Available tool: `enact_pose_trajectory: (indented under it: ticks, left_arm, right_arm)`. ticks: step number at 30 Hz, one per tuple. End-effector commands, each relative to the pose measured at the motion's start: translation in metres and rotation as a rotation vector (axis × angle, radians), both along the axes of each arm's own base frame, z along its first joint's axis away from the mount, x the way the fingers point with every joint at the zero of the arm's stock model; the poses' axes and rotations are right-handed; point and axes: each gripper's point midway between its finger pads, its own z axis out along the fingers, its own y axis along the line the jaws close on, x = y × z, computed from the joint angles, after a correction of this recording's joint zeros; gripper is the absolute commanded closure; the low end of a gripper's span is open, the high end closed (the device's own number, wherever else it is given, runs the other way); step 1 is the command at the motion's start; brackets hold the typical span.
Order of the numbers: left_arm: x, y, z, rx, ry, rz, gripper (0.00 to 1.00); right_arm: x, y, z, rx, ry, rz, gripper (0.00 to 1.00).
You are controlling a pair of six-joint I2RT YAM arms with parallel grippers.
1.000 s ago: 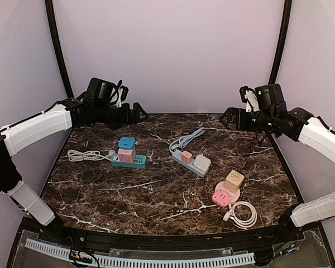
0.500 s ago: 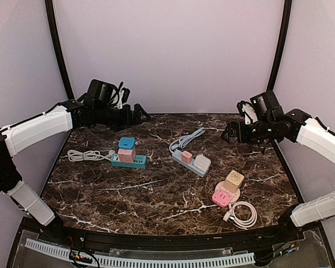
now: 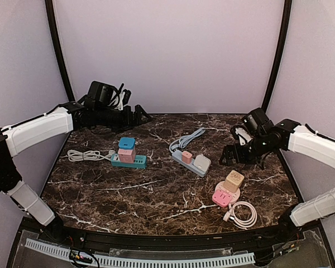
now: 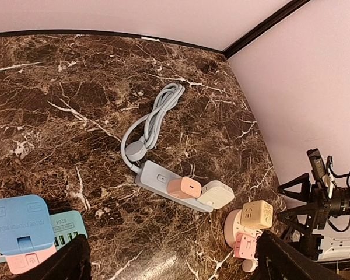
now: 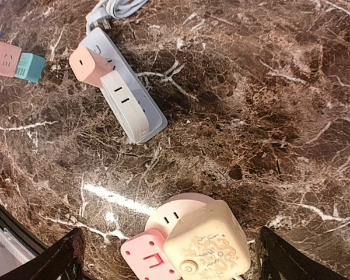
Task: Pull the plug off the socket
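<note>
A round pink socket (image 5: pixel 175 213) holds a cream cube plug (image 5: pixel 207 245) and a pink cube plug (image 5: pixel 146 256); they sit front right in the top view, the cream plug (image 3: pixel 233 180) behind the pink one (image 3: pixel 221 197). My right gripper (image 5: pixel 172 259) is open, its fingers wide apart on either side of this socket and above it; in the top view the right gripper (image 3: pixel 234 153) hangs just behind it. My left gripper (image 3: pixel 139 114) is open and empty at the back left, high above the table, and shows in its own view (image 4: pixel 172 262).
A grey power strip (image 3: pixel 184 162) with a pink plug (image 3: pixel 187 157) and a white plug (image 3: pixel 202 163) lies mid-table. A teal strip (image 3: pixel 135 163) with a blue plug (image 3: pixel 127 143) lies left. A white coiled cable (image 3: pixel 243 215) lies front right.
My right arm has swung forward and down from the back right to just above the round pink socket. The left arm has barely moved.
</note>
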Motion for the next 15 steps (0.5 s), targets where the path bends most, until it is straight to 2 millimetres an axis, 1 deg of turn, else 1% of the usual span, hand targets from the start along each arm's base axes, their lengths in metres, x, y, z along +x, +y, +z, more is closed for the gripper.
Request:
enact_pose_trajectory:
  ticks: [1, 5, 9, 11, 15]
  left_arm:
    - [-0.007, -0.002, 0.000, -0.011, 0.005, -0.019, 0.01]
    - [-0.007, -0.002, 0.003, -0.012, -0.003, -0.022, 0.01]
    - [-0.008, -0.003, 0.002, -0.012, -0.002, -0.029, 0.01]
    - [-0.008, -0.002, 0.001, -0.010, 0.000, -0.031, 0.01]
    - [-0.009, -0.002, 0.000, -0.006, 0.001, -0.034, 0.01]
  right_arm:
    - [-0.008, 0.010, -0.030, -0.041, 0.090, 0.017, 0.01]
    - [-0.011, 0.006, -0.049, -0.119, 0.120, -0.009, 0.01]
    - [-0.010, 0.000, -0.061, -0.180, 0.122, -0.036, 0.01]
    - [-0.012, 0.001, -0.066, -0.185, 0.135, -0.038, 0.01]
    - [-0.024, 0.006, -0.076, -0.205, 0.175, -0.010, 0.02]
